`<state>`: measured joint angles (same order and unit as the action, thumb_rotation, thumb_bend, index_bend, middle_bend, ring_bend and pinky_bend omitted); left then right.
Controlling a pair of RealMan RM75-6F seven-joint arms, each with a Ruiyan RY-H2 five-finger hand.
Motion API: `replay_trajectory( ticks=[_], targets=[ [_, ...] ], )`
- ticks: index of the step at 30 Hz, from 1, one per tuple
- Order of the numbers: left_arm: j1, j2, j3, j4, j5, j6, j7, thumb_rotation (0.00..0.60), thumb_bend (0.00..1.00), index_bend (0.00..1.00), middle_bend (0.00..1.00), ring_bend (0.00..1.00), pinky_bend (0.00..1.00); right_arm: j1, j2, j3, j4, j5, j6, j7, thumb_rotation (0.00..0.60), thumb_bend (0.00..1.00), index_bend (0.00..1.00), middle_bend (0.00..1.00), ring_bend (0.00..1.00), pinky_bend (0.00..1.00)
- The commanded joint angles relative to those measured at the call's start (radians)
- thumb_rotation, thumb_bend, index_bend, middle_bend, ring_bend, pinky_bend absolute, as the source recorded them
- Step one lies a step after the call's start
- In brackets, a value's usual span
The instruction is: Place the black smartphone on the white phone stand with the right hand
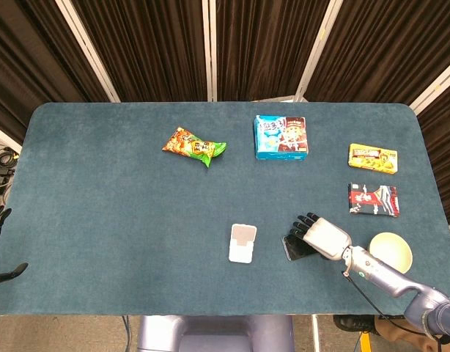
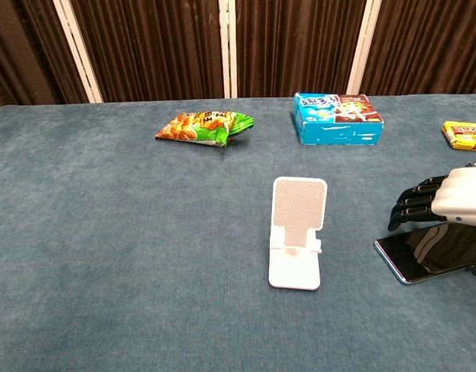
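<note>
While the black smartphone point(image 2: 433, 250) is lying flat on the blue surface point(image 1: 122, 213), the right robot hand point(image 1: 322, 236) is closing on it.
The hand's dark fingers point(image 2: 415, 204) are curling downward at the phone, grasping nothing; the white phone stand point(image 2: 298, 232) is standing just left of the phone, apart from it.
</note>
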<state>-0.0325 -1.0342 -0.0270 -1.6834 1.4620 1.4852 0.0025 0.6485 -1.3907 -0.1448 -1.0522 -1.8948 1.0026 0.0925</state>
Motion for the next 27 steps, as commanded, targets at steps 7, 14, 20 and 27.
replay_trajectory(
  ticks=[7,14,20,27],
  targets=[
    [-0.002,-0.003,-0.001,0.002,-0.003,-0.004,0.004,0.600,0.00,0.00,0.00,0.00,0.00,0.013,-0.036,-0.022,0.063,0.012,-0.013,-0.006,0.600,0.08,0.23,0.27,0.17,0.25],
    [-0.005,-0.007,-0.001,0.003,-0.006,-0.008,0.012,0.600,0.00,0.00,0.00,0.00,0.00,0.022,-0.062,-0.035,0.099,0.011,-0.009,-0.002,0.600,0.18,0.35,0.37,0.25,0.29],
    [-0.008,-0.009,-0.002,0.003,-0.010,-0.014,0.015,0.600,0.00,0.00,0.00,0.00,0.00,0.017,-0.072,-0.047,0.129,0.001,0.048,0.027,0.600,0.34,0.54,0.50,0.38,0.37],
    [-0.008,-0.005,0.000,0.002,-0.004,-0.012,0.006,0.600,0.00,0.00,0.00,0.00,0.00,-0.008,-0.071,-0.052,0.207,-0.041,0.203,-0.010,0.600,0.38,0.57,0.54,0.42,0.40]
  ],
)
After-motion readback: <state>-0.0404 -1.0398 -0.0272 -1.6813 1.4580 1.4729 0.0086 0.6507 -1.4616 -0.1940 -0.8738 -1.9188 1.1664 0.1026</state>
